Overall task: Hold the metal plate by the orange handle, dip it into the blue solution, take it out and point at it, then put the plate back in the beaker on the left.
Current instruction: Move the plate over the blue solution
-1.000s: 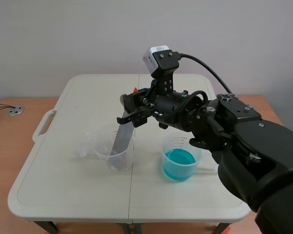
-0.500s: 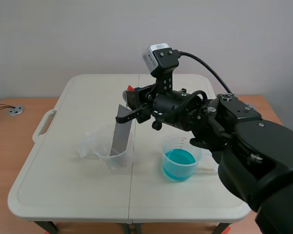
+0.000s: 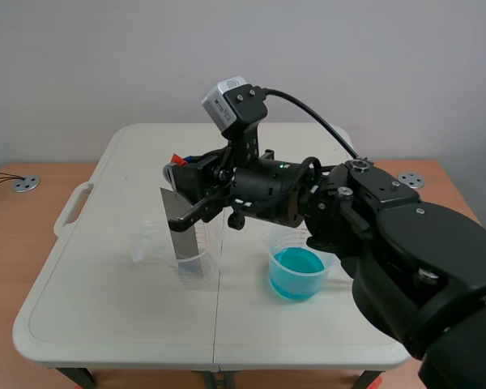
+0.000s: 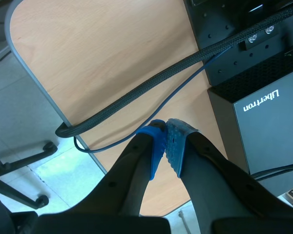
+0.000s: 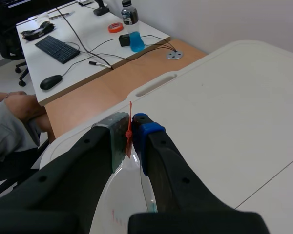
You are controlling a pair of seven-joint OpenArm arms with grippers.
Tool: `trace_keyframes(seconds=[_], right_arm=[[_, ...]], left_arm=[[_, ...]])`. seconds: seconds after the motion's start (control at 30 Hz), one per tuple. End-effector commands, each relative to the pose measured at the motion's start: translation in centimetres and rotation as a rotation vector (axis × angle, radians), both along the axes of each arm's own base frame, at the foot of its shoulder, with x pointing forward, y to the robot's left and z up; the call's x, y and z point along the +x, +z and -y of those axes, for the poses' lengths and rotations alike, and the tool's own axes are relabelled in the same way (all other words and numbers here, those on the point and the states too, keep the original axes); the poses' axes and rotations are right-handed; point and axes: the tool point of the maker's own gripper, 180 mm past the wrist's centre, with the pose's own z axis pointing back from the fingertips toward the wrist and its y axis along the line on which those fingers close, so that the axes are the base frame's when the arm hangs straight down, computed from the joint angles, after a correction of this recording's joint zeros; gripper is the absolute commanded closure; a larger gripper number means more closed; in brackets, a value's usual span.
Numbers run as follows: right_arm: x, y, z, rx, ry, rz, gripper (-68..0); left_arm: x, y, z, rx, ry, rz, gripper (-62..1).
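Over the left half of the white folding table (image 3: 97,308), we see the right gripper (image 3: 182,173) reached past the middle from the right side. Its two fingers are clamped on the small orange handle (image 3: 176,158) of the flat grey metal plate (image 3: 181,231). The plate hangs nearly upright below the fingers. Its lower end sits inside the clear plastic beaker (image 3: 198,267) on the left, showing through the wall. We cannot tell whether it touches the bottom. The second clear beaker with the blue solution (image 3: 298,266) stands well apart, right of the table's centre seam and under the arm.

In the right wrist view we look down past the right gripper (image 5: 129,132). The thin orange handle (image 5: 129,129) is pinched edge-on between a grey-green pad and a blue one, with only a narrow gap between the fingers. The clear plastic beaker (image 5: 124,195) lies directly beneath them, and the white folding table (image 5: 234,97) stretches ahead.

The left gripper (image 4: 165,146) appears only in its own view. Its blue pads are pressed together with nothing between them. Beyond them we see a wooden surface (image 4: 102,44), a black braided cable (image 4: 151,92) and a black box (image 4: 263,107).
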Motion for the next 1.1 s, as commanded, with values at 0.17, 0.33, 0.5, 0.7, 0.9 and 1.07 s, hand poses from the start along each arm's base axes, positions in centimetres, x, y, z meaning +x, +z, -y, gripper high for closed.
trace_keyframes(seconds=[0.17, 0.33, 0.5, 0.7, 0.9, 1.07], right_arm=[[-0.5, 2.8, -0.6, 0.059, 0.053, 0.068, -1.1], [-0.6, 4.4, -0.6, 0.066, 0.061, 0.118, -1.1], [-0.9, 6.6, -0.3, 0.066, 0.072, 0.192, -1.1], [-1.5, 9.2, -0.1, 0.052, 0.089, 0.28, -1.1], [-2.4, 11.5, 0.4, 0.035, 0.1, 0.363, -1.1], [-3.3, 13.3, 1.3, 0.032, 0.091, 0.424, -1.1]], left_arm=[[0.1, 0.3, 0.4, -0.017, -0.001, 0.007, -1.7], [0.1, 0.3, 0.4, -0.017, -0.001, 0.007, -1.7], [0.1, 0.3, 0.5, -0.018, 0.001, 0.007, -1.7], [0.1, 0.3, 0.6, -0.021, 0.004, 0.011, -1.7], [0.9, 0.3, 0.5, -0.02, 0.003, 0.029, -1.7], [3.2, 0.8, -0.4, 0.001, 0.012, 0.089, -1.7]])
